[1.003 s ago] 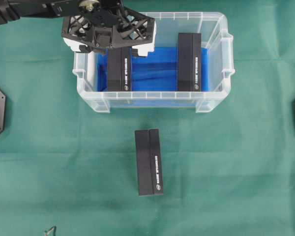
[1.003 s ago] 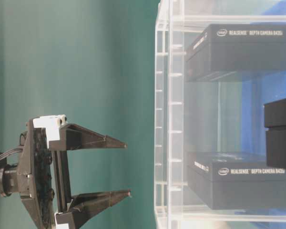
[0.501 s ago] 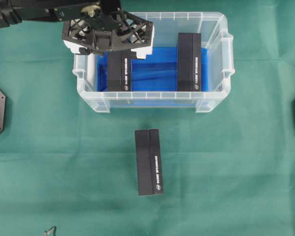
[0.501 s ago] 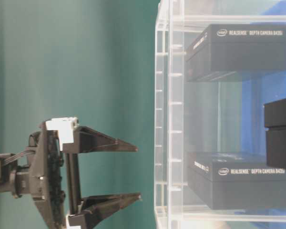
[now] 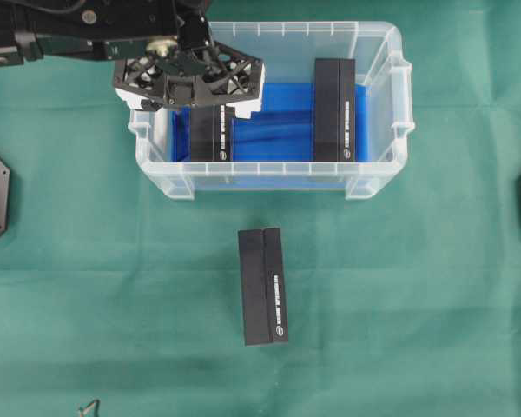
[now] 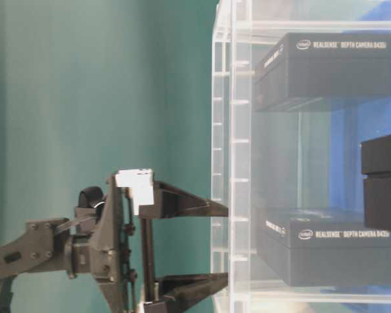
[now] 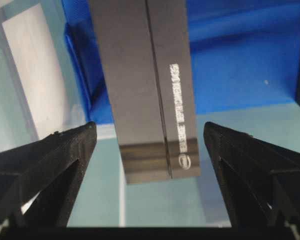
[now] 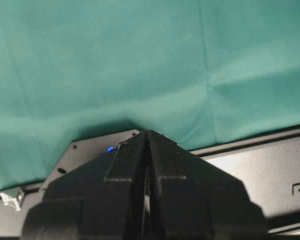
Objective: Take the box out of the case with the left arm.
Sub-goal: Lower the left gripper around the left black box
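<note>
Table-level view: both boxes in the case (image 5: 378, 104) read "Intel RealSense Depth Camera D435i"; overhead shows only white print lines. Case sits toward the worktop's (image 5: 434, 304) far edge. Left-end box (image 5: 211, 132) lies on the blue cloth (image 5: 269, 130); left gripper (image 7: 150, 145) above it, jaws spread wide either side, released. Second box (image 5: 334, 109) at right end. Third box (image 5: 263, 287) lies mid-worktop. Right gripper (image 8: 147, 165) jaws clenched, only in its wrist view.

green cloth (image 5: 434, 304) covers the table — one black box (image 5: 263, 286) lies on it.
</note>
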{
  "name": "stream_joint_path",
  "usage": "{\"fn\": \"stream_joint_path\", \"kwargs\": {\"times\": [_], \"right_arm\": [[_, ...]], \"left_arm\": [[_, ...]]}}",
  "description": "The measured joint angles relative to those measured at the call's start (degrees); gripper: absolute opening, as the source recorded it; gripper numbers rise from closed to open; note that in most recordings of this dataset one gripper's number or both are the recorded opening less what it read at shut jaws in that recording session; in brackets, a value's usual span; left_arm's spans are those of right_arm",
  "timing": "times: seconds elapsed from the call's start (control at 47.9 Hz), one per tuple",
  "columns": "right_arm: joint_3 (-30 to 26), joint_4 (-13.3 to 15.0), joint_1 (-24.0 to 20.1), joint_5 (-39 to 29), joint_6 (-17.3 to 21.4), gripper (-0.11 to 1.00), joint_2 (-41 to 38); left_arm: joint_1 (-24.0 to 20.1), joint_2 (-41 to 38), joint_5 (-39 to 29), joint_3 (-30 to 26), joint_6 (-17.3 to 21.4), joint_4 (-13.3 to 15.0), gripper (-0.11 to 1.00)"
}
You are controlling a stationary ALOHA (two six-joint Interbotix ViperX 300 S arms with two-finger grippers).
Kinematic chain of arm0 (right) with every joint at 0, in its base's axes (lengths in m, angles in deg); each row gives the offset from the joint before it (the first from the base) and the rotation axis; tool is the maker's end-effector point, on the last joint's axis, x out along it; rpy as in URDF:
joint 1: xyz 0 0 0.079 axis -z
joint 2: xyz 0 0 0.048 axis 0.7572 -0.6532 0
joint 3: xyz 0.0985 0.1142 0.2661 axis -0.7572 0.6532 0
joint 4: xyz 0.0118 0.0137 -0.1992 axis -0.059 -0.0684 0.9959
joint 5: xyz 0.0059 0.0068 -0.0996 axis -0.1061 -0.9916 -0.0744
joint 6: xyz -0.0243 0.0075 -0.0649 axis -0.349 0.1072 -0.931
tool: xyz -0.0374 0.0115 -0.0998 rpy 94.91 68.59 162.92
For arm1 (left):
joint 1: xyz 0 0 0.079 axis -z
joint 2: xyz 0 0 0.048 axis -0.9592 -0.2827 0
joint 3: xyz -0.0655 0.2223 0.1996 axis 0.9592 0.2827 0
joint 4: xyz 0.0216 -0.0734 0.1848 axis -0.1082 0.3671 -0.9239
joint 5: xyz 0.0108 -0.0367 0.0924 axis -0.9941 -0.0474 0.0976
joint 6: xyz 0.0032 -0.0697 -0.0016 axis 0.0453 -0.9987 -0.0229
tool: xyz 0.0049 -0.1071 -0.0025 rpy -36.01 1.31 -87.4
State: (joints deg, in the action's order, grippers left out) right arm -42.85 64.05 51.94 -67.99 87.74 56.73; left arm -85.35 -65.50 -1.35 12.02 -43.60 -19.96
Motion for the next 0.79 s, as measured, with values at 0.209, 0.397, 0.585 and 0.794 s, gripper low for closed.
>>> {"fn": "stream_joint_path", "kwargs": {"times": [0.209,0.397,0.585,0.794], "right_arm": [[0.0,-0.4,0.0,0.0,-0.1,0.0,0.0],[0.0,-0.7,0.0,0.0,-0.1,0.0,0.0],[0.0,-0.7,0.0,0.1,0.0,0.0,0.0],[0.0,-0.6,0.0,0.0,-0.1,0.0,0.0]], "left_arm": [[-0.1,0.1,4.3,3.4,-1.5,-0.4,0.87],[0.0,0.0,7.5,5.5,-2.5,-0.5,0.87],[-0.1,-0.7,9.4,5.7,-2.6,-0.5,0.87],[0.0,-1.7,9.9,6.2,-2.5,-0.5,0.87]]}}
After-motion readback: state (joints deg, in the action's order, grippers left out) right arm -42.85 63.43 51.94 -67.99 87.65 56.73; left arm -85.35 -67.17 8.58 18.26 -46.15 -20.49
